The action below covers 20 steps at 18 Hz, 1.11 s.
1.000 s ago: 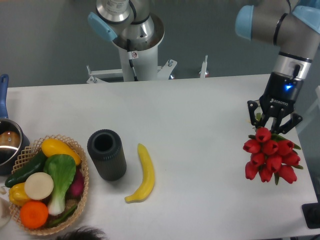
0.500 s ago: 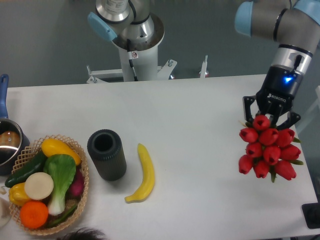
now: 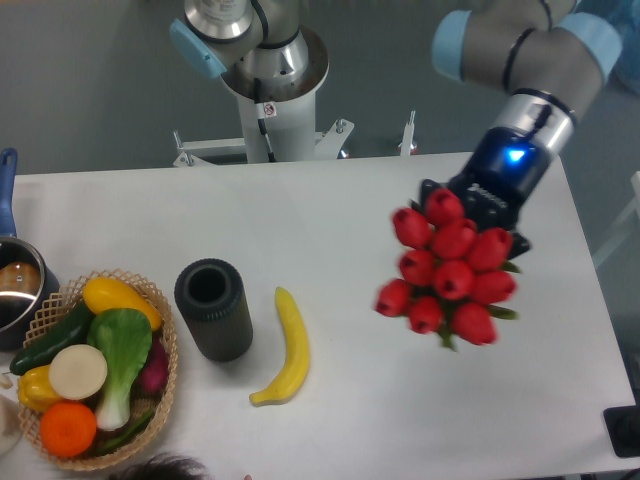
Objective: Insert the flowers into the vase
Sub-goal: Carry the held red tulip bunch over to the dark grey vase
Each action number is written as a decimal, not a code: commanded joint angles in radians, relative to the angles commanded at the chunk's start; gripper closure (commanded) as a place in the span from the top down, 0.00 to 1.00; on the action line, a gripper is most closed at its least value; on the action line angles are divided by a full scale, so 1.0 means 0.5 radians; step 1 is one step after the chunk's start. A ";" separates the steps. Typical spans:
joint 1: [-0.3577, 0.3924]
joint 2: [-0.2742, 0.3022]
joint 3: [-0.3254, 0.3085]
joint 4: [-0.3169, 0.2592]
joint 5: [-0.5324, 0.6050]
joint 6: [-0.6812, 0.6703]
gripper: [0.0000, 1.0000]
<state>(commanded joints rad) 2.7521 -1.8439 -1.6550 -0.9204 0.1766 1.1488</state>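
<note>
Presently, fixed camera, sole view. Gripper (image 3: 478, 213) over right half of worktop (image 3: 370, 200), mostly hidden behind the buds; jaws clenched on flowers (image 3: 447, 275), judged from the bunch hanging clear of the surface with nothing else to hold it. Actual finger contact not visible. Flowers blurred, buds facing the camera, stems out of sight behind them. Bunch well apart from vase (image 3: 213, 308) and to its right.

Vase upright on left part of worktop, round mouth open and facing up, nothing inside. Banana (image 3: 285, 348) lying just right of vase, not touching it, between vase and flowers. Basket (image 3: 165, 350) of vegetables just left of vase, rim close to vase wall; touching or not, cannot tell. Pot (image 3: 18, 285) at far left edge, partly cut off.

Step in hand, judged: carry phase, bunch lifted and airborne, not yet at the vase. Insertion not begun.

Next move, judged: travel left across worktop, passing over banana with clearance. Then bring stems over the mouth, pointing down, and centre before lowering; orientation of stems not readable now, so likely needs a wrist turn. Mouth looks narrow against the spread of buds, so only stems should enter. Risk: stems catching the rim and tipping the vase toward basket.
</note>
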 joint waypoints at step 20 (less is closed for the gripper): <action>-0.362 0.282 -0.488 0.003 -0.408 0.466 0.21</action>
<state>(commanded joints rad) 2.5710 -1.7027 -1.8990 -0.9189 -0.0276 1.3820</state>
